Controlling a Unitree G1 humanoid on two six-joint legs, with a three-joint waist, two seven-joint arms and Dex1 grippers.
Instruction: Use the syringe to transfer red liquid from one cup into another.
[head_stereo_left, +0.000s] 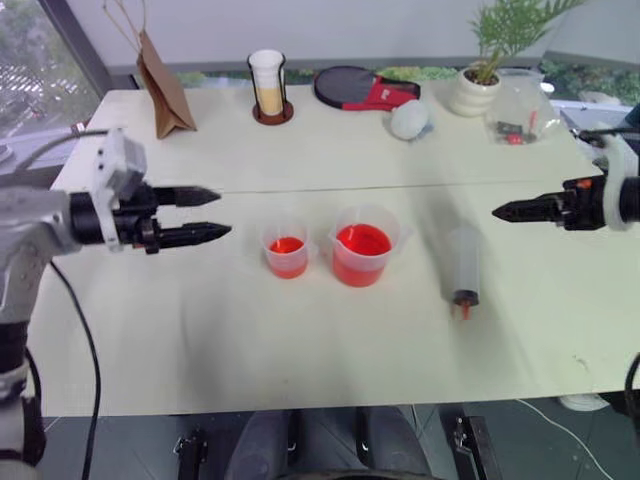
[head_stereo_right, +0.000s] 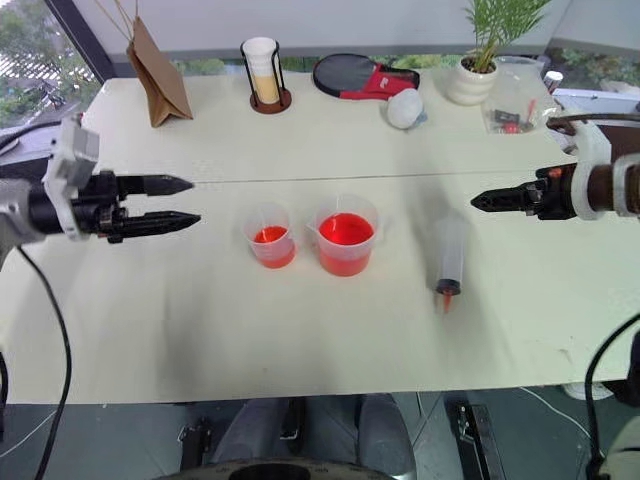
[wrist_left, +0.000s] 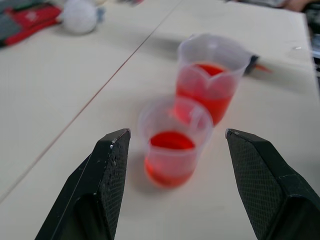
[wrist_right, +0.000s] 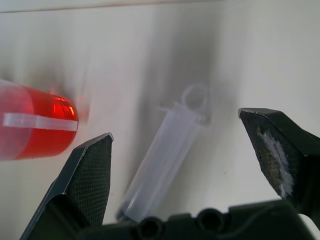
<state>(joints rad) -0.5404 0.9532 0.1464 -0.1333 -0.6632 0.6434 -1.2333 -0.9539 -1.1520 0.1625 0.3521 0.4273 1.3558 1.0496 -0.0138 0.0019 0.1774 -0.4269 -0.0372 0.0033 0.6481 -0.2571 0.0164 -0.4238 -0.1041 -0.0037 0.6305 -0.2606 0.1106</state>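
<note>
Readable text: I find none anywhere on my desk (head_stereo_left: 300, 330).
Beaker (head_stereo_left: 362, 245): its wall carries no legible scale marks or numbers.
Small cup (head_stereo_left: 286, 250): no label I can read.
Syringe (head_stereo_left: 463, 262): any barrel markings are too faint to make out.

Office or lab test bench beside large windows

A pale table (head_stereo_left: 300, 330) carries a potted plant (head_stereo_left: 478, 80), paper bag (head_stereo_left: 165, 90) and table-tennis paddle (head_stereo_left: 350, 87).

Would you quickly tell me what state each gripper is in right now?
Left gripper: open, holding nothing, beside the small cup.
Right gripper: open, holding nothing, above the syringe.
</note>
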